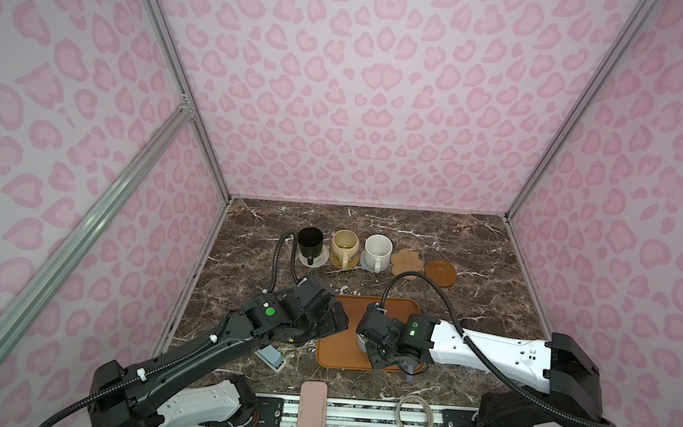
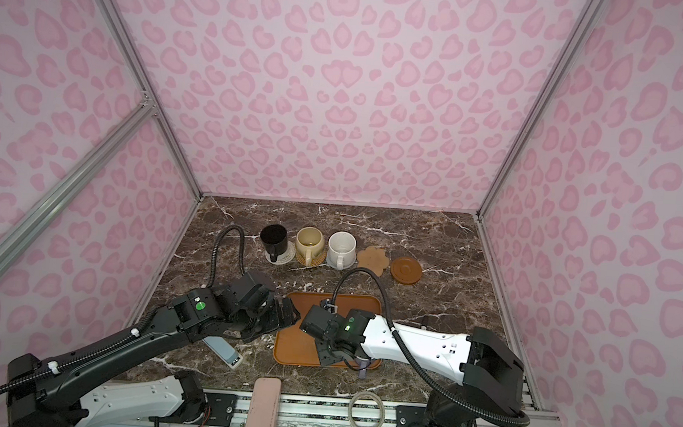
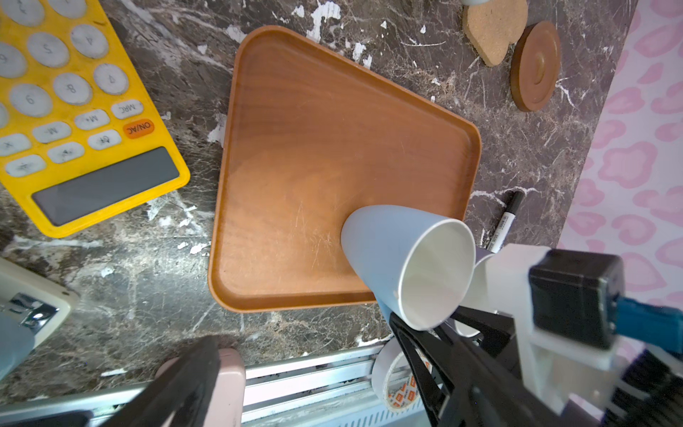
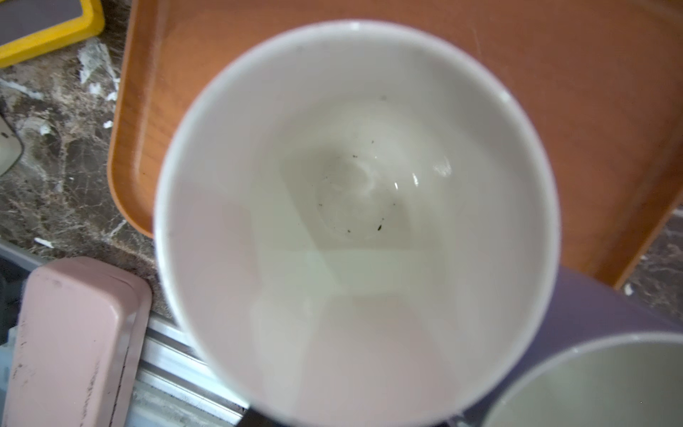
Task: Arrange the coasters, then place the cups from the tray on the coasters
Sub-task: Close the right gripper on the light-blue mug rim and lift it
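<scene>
Blue cup (image 3: 377, 251) stands at the tray's (image 3: 314, 148) near edge, lavender cup (image 4: 591, 314) beside it by the near right corner. Right gripper (image 1: 369, 348) hovers over the blue cup, hold unclear; left gripper (image 1: 333, 320) gapes wide.

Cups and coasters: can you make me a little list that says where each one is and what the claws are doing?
On coasters: black mug on whitish woven coaster; cream-yellow mug on tan rattan coaster; white mug on light-blue coaster
Empty coasters: flower-shaped cork coaster; dark-brown round disc
On tray: blue cup and lavender cup, side by side at its front right corner
Right claw: at the blue cup's rim; grip unclear
Left claw: open, holding nothing, by the tray's left edge
</scene>
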`<act>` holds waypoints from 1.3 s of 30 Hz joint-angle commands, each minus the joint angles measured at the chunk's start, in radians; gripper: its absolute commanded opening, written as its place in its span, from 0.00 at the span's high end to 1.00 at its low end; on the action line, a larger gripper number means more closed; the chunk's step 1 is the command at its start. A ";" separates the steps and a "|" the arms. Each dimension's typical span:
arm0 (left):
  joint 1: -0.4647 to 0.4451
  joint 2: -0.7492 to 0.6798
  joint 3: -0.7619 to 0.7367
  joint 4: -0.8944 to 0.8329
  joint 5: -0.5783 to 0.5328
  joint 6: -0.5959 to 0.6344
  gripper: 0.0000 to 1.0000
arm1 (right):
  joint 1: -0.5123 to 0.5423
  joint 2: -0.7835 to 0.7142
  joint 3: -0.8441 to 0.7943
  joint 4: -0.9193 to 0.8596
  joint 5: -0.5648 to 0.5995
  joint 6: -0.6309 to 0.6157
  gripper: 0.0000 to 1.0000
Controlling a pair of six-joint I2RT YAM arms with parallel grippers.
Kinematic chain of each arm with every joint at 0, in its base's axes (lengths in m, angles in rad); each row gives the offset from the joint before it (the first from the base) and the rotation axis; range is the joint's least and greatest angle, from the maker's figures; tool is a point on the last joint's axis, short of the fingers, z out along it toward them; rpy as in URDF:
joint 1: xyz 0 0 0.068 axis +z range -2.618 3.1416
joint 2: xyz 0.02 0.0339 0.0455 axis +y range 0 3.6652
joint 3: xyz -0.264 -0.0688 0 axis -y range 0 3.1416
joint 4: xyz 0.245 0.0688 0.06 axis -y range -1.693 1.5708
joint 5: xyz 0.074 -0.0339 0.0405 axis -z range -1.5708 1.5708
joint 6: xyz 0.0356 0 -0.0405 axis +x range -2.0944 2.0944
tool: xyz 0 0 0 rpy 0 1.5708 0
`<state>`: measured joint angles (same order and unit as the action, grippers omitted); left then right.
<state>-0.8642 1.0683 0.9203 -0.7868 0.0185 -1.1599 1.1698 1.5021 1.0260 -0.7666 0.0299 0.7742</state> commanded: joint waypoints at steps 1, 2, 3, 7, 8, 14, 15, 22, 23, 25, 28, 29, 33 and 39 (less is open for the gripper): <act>-0.001 -0.008 -0.008 0.020 -0.020 -0.023 0.01 | -0.001 0.022 0.013 0.020 0.030 -0.019 0.64; -0.001 -0.010 -0.008 0.019 -0.022 -0.023 0.00 | -0.001 0.025 0.014 0.026 0.029 -0.025 0.64; 0.000 -0.011 -0.009 0.017 -0.022 -0.023 0.01 | -0.001 0.029 0.016 0.032 0.030 -0.030 0.65; -0.001 -0.016 -0.020 0.020 -0.026 -0.031 0.01 | -0.003 0.057 0.032 0.038 0.039 -0.049 0.68; 0.000 -0.019 -0.023 0.021 -0.029 -0.033 0.00 | -0.004 0.062 0.035 0.038 0.044 -0.051 0.70; -0.001 -0.048 -0.041 0.030 -0.051 -0.054 0.01 | -0.004 0.072 0.038 0.063 0.059 -0.070 0.75; -0.001 -0.050 -0.043 0.029 -0.053 -0.054 0.01 | -0.003 0.072 0.034 0.071 0.057 -0.074 0.76; -0.001 -0.052 -0.051 0.035 -0.066 -0.056 0.00 | -0.006 0.085 0.031 0.091 0.056 -0.090 0.82; -0.002 -0.052 -0.051 0.038 -0.066 -0.057 0.00 | -0.007 0.085 0.032 0.092 0.056 -0.092 0.84; -0.001 -0.050 -0.052 0.044 -0.063 -0.055 0.00 | -0.007 0.086 0.033 0.093 0.053 -0.095 0.86; -0.001 -0.054 -0.054 0.049 -0.063 -0.057 0.00 | -0.007 0.086 0.031 0.099 0.053 -0.099 0.90; -0.001 -0.055 -0.055 0.049 -0.063 -0.057 0.00 | -0.007 0.086 0.032 0.098 0.053 -0.099 0.92; 0.000 -0.063 -0.054 0.050 -0.066 -0.057 0.00 | -0.007 0.070 0.027 0.102 0.056 -0.098 0.96; -0.001 -0.064 -0.049 0.060 -0.072 -0.055 0.00 | -0.007 0.055 0.019 0.109 0.058 -0.097 1.00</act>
<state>-0.8650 1.0077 0.8703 -0.7471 -0.0341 -1.2098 1.1629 1.5639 1.0500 -0.6792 0.0723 0.6853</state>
